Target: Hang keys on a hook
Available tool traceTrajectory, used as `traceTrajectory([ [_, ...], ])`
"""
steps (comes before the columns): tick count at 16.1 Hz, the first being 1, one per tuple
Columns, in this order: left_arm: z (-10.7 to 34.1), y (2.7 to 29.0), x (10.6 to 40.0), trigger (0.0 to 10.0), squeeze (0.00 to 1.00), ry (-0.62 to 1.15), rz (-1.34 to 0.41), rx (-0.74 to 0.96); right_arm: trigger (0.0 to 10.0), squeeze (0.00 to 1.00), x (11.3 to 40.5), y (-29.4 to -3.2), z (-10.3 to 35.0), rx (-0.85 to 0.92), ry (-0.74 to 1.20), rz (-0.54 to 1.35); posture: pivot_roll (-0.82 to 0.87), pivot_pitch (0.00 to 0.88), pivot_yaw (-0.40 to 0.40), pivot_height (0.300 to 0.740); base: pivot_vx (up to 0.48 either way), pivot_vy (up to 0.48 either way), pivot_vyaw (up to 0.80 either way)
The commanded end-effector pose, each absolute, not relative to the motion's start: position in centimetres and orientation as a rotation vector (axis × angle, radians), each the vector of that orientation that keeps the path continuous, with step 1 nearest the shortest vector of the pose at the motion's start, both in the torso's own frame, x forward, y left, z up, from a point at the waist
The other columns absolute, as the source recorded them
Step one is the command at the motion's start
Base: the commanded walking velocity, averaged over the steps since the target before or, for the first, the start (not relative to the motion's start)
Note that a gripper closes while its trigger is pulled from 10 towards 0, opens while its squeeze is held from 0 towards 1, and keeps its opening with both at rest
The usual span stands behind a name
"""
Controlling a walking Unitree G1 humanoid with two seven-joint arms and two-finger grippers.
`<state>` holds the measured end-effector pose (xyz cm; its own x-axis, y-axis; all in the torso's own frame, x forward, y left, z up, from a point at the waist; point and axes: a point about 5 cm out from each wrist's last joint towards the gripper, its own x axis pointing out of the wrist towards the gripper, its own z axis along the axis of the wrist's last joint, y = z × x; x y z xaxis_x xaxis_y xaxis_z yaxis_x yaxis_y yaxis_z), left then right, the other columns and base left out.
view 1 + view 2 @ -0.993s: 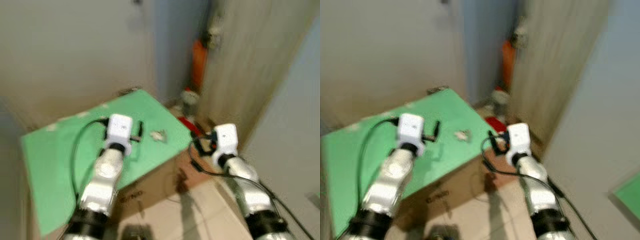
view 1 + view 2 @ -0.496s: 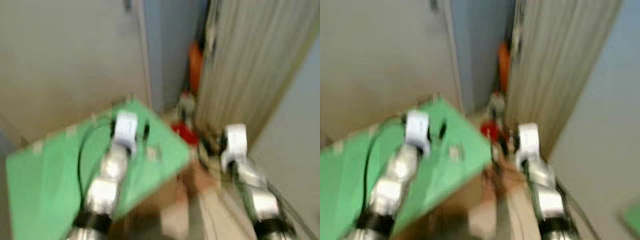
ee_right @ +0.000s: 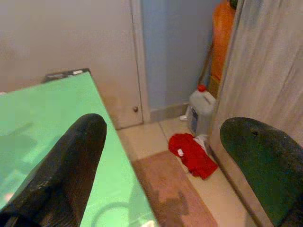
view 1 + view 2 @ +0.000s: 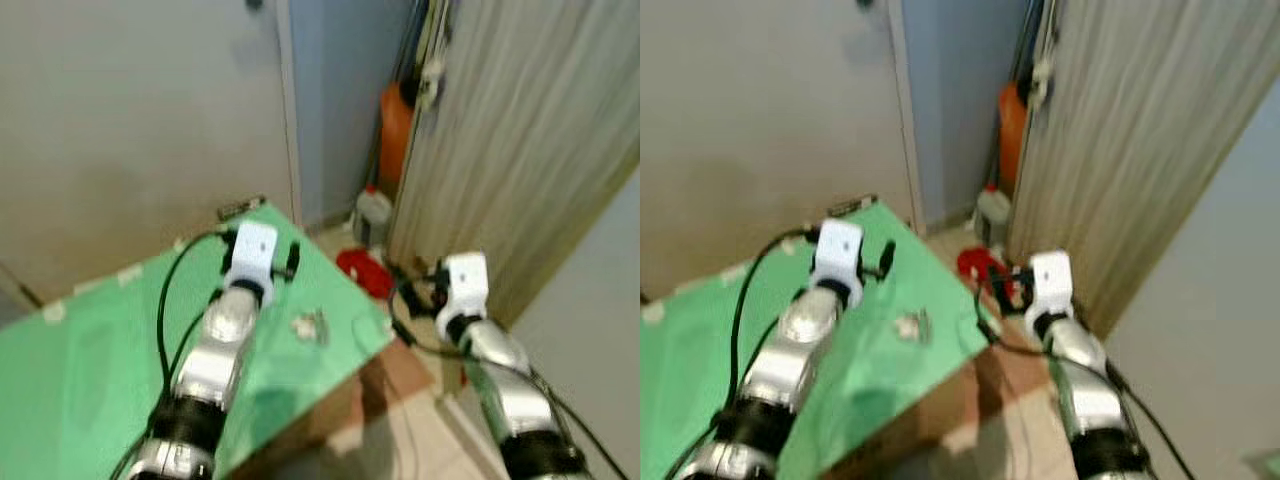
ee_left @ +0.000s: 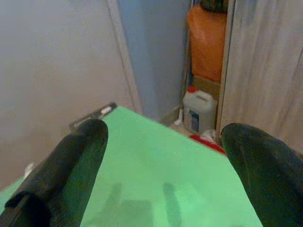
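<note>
A small bunch of silvery keys lies on the green table top, near its right corner. My left gripper hovers open over the table beyond and to the left of the keys, with nothing between its fingers. My right gripper is held open and empty off the table's right corner, over the floor; it also shows in the left eye view. A small dark fitting sits high on the pale wall at the picture's top edge, too cut off to identify.
The green top rests on a cardboard box. A narrow blue gap behind holds an orange container, a white jug and a red cloth. A ribbed beige panel stands at the right. A dark strip lies at the table's far corner.
The whole picture has shifted and sharpened, so the camera has moved. The keys lie at the same spot on the green top. Both arms hold much the same pose.
</note>
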<state>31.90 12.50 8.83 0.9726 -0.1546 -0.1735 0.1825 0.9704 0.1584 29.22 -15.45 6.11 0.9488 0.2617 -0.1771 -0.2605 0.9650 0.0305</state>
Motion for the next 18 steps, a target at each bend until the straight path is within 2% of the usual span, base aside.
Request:
traceTrajectory([
  [1, 8.8, 12.5, 32.2, 10.0, 0.0, 0.17, -0.181, 0.17, 10.0, 0.0, 29.2, -14.9, 6.5, 0.009, 0.175, 0.291, -0.06, 0.0, 0.017, 0.74, 0.0, 0.0, 0.0],
  [2, 8.0, 11.3, 32.6, 10.0, 0.0, 0.21, -0.21, 0.167, 10.0, 0.0, 28.8, -15.3, 6.3, 0.001, 0.186, 0.289, -0.08, 0.0, 0.011, 0.74, 0.0, 0.0, 0.0],
  [5, 7.2, 10.4, 33.1, 10.0, 0.0, 0.25, -0.215, 0.143, 10.0, 0.0, 28.0, -16.1, 6.5, -0.01, 0.188, 0.276, -0.11, 0.0, 0.009, 0.74, 0.0, 0.0, 0.0],
  [9, 6.4, 11.1, 33.7, 10.0, 0.0, 0.272, -0.191, 0.184, 10.0, 0.0, 26.2, -17.3, 6.8, -0.017, 0.189, 0.257, -0.17, 0.0, 0.006, 0.74, 0.0, 0.0, 0.0],
  [13, 5.9, 12.6, 34.2, 10.0, 0.0, 0.303, -0.128, 0.146, 10.0, 0.0, 24.8, -18.2, 7.5, -0.032, 0.19, 0.25, -0.21, 0.0, -0.005, 0.74, 0.0, 0.0, 0.0],
  [18, 4.5, 12.7, 33.7, 10.0, 0.0, 0.361, -0.116, 0.144, 10.0, 0.0, 22.5, -19.2, 7.8, -0.052, 0.239, 0.238, -0.26, 0.06, -0.022, 0.74, 0.0, 0.0, 0.0],
])
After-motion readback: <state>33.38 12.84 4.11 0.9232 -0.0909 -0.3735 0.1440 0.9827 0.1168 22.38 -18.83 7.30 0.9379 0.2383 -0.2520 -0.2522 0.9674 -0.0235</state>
